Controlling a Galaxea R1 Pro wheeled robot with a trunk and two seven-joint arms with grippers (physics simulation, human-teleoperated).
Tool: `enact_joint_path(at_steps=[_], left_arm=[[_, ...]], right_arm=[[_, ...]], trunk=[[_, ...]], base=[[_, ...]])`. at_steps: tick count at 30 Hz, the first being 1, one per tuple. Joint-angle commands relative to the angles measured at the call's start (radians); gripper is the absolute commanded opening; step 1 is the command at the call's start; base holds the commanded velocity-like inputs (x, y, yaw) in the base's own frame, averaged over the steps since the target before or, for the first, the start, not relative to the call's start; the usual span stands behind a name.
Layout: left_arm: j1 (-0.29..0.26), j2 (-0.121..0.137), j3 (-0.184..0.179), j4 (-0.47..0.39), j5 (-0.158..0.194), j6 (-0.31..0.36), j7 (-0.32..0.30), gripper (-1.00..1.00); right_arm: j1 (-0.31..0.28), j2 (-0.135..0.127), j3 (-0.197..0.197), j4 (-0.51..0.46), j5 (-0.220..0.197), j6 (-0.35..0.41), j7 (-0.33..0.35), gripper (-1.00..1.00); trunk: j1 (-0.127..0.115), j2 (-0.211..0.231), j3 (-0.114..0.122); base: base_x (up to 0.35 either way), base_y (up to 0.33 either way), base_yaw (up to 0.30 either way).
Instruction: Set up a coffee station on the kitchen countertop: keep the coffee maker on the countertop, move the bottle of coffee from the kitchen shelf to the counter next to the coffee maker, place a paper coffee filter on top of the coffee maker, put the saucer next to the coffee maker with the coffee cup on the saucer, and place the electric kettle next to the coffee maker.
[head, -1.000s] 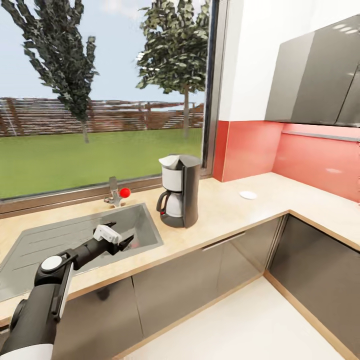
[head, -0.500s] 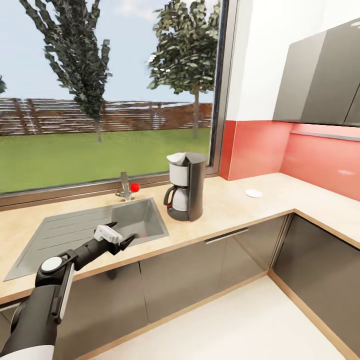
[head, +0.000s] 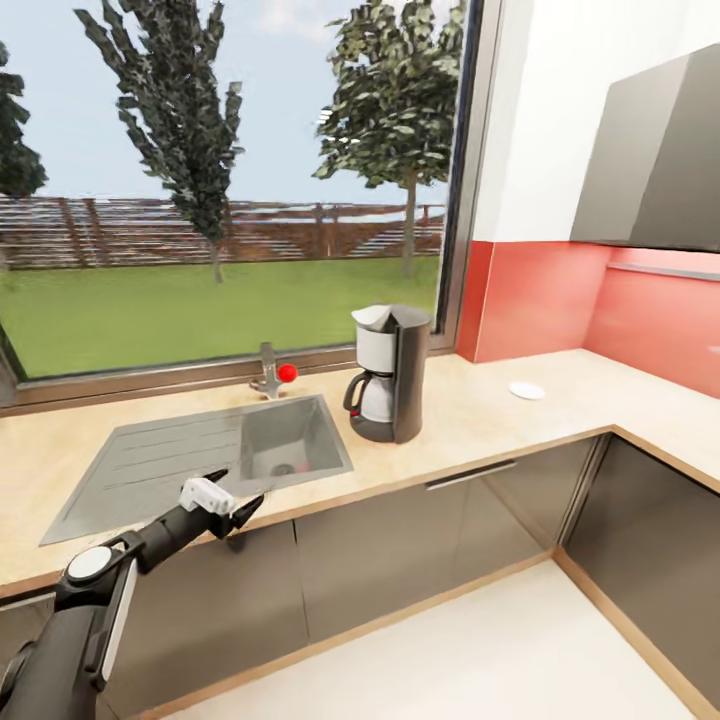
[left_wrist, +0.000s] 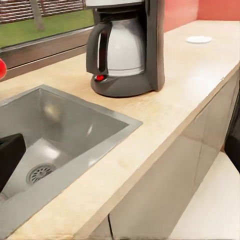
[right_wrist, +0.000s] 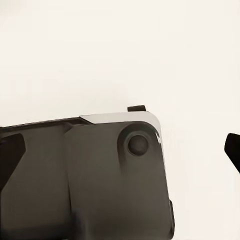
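1. Head view: the robot faces a long pale beige wood-look worktop (head: 470, 425) over glossy grey cabinets, with a red backsplash and a wide window onto grass and trees.
2. The left claw (head: 232, 497), on a black arm with a white wrist block, hovers over the front edge of the worktop. Its two dark fingers are spread apart, with nothing between them.
3. Just beyond the left claw lies a sunken steel sink (head: 200, 460) with a ribbed drainer; a tap with a red knob (head: 287, 373) stands behind it.
4. The tall drip coffee maker (head: 392, 374), with dark grey body, white filter housing and white carafe, stands upright on the worktop, beyond the claw and to its right, past the sink's corner.
5. A small flat round white saucer (head: 526, 390) lies further right, well apart from the machine.
6. Left wrist view: the coffee maker (left_wrist: 126, 47) sits ahead across the sink (left_wrist: 55, 135), and the saucer (left_wrist: 198, 39) lies beyond.
7. Right wrist view: a dark robot part shows against pale floor; the right claw's state cannot be told.
8. The left arm seems the nearer one to the machine.
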Motion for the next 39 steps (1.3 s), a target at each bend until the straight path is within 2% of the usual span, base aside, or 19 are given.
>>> enact_joint_path(at_steps=[1,4,8,11,14,15,17,19,21,22,26,27,28,30,31,32,36,38,39], left_arm=[[0.011,0.000,0.010,-0.001,-0.003,-0.013,-0.006,1.00],[0.048,-0.002,0.043,0.000,-0.002,-0.071,-0.006,1.00],[0.117,-0.005,0.075,0.007,-0.001,-0.103,-0.005,1.00],[0.192,-0.007,0.093,0.054,-0.002,-0.121,-0.004,1.00],[0.248,-0.005,0.112,0.113,-0.002,-0.171,-0.002,1.00],[0.270,-0.005,0.128,0.143,-0.002,-0.203,-0.001,1.00],[0.300,-0.006,0.162,0.189,-0.002,-0.253,-0.002,1.00],[0.333,-0.008,0.217,0.237,-0.002,-0.303,-0.003,1.00],[0.353,-0.009,0.258,0.264,-0.003,-0.321,-0.003,1.00],[0.385,-0.003,0.329,0.331,-0.008,-0.336,0.000,1.00],[0.408,0.009,0.412,0.414,-0.029,-0.337,0.007,1.00],[0.414,0.019,0.482,0.456,-0.102,-0.334,0.011,1.00],[0.415,0.021,0.535,0.485,-0.180,-0.326,0.014,1.00],[0.412,0.022,0.608,0.516,-0.261,-0.308,0.037,1.00],[0.412,0.022,0.621,0.521,-0.274,-0.303,0.045,1.00],[0.409,0.022,0.666,0.543,-0.322,-0.270,0.110,1.00],[0.408,0.016,0.674,0.555,-0.375,-0.185,0.226,1.00],[0.407,0.011,0.675,0.558,-0.428,-0.138,0.293,1.00],[0.406,0.008,0.676,0.570,-0.475,-0.116,0.343,1.00]], right_arm=[[0.000,0.001,-0.004,-0.001,-0.002,-0.002,0.000,1.00],[0.000,0.001,-0.004,-0.001,-0.002,-0.002,0.000,1.00],[0.000,0.001,-0.004,0.000,-0.002,-0.001,0.000,1.00],[0.000,0.001,-0.004,0.000,-0.002,-0.001,0.000,1.00],[0.000,0.001,-0.003,0.001,-0.002,-0.001,0.001,1.00],[0.000,0.002,-0.003,0.001,-0.002,-0.001,0.001,1.00],[0.000,0.002,-0.003,0.002,-0.002,0.000,0.001,1.00],[0.000,0.002,-0.002,0.002,-0.001,0.000,0.002,1.00],[0.000,0.002,-0.002,0.002,0.000,0.000,0.002,1.00],[0.000,0.002,-0.002,0.002,0.000,0.000,0.002,1.00],[0.000,0.002,-0.002,0.002,0.000,0.000,0.002,1.00],[0.000,0.003,-0.003,0.002,-0.001,0.000,0.002,1.00],[0.000,0.004,-0.003,0.002,-0.001,0.000,0.002,1.00],[0.000,0.004,-0.003,0.002,-0.001,0.000,0.002,1.00],[0.000,0.004,-0.003,0.002,-0.001,0.000,0.002,1.00],[0.000,0.004,-0.003,0.002,-0.001,0.000,0.002,1.00],[0.000,0.004,-0.003,0.002,-0.002,0.001,0.003,1.00],[0.000,0.004,-0.003,0.002,-0.002,0.002,0.003,1.00],[0.000,0.004,-0.004,0.002,-0.002,0.002,0.003,1.00]], trunk=[[0.001,-0.002,-0.002],[0.001,-0.002,-0.002],[0.001,-0.002,-0.002],[0.001,-0.002,-0.002],[0.001,-0.002,-0.002],[0.001,-0.002,-0.002],[0.001,-0.002,-0.002],[0.001,-0.002,-0.002],[0.001,-0.002,-0.002],[0.001,-0.002,-0.002],[0.001,-0.002,-0.002],[0.001,-0.002,-0.002],[0.001,-0.002,-0.002],[0.001,-0.002,-0.002],[0.001,-0.002,-0.002],[0.001,-0.002,-0.002],[0.001,-0.002,-0.002],[0.001,-0.002,-0.002],[0.001,-0.002,-0.002]], base=[[0.000,0.000,0.269],[0.000,0.000,0.273],[0.000,0.000,0.277],[0.000,0.000,0.278],[0.000,0.000,0.278],[0.000,0.000,0.278],[0.000,0.000,0.278],[0.000,0.000,0.278],[0.000,0.000,0.278],[0.000,0.000,0.278],[0.000,0.000,0.278],[0.000,0.000,0.278],[0.000,0.000,0.278],[0.000,0.000,0.278],[0.000,0.000,0.278],[0.000,0.000,0.278],[0.000,0.000,0.278],[0.000,0.000,0.278],[0.000,0.000,0.278]])
